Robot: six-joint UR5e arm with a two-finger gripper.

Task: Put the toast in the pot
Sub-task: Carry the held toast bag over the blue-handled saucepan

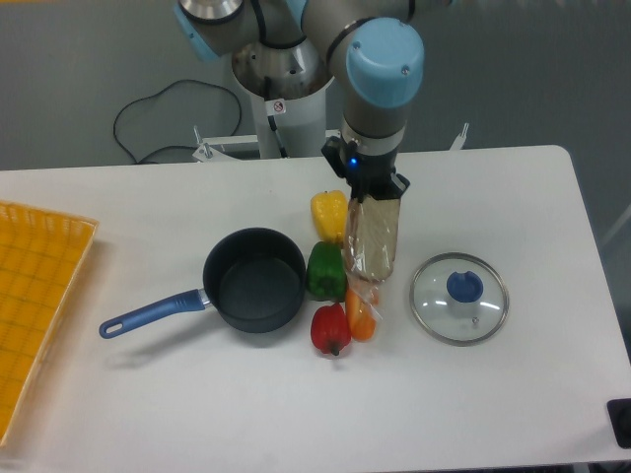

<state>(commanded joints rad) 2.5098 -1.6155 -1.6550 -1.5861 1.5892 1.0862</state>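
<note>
The toast (pixel 373 239) is a tan sliced loaf in a clear crinkly bag. It hangs from my gripper just right of the green pepper, with the loose plastic tail at its lower end. My gripper (pixel 375 193) is directly above it and shut on the bag's top end. The pot (pixel 254 281) is a small dark saucepan with a long blue handle (pixel 150 313) pointing left. It sits empty, to the left of the toast with the green pepper between them.
A yellow pepper (pixel 329 212), a green pepper (pixel 325 269), a red pepper (pixel 331 329) and an orange pepper (pixel 361 317) cluster between the pot and the toast. A glass lid with a blue knob (pixel 459 298) lies to the right. A yellow basket (pixel 35 315) sits at the left edge.
</note>
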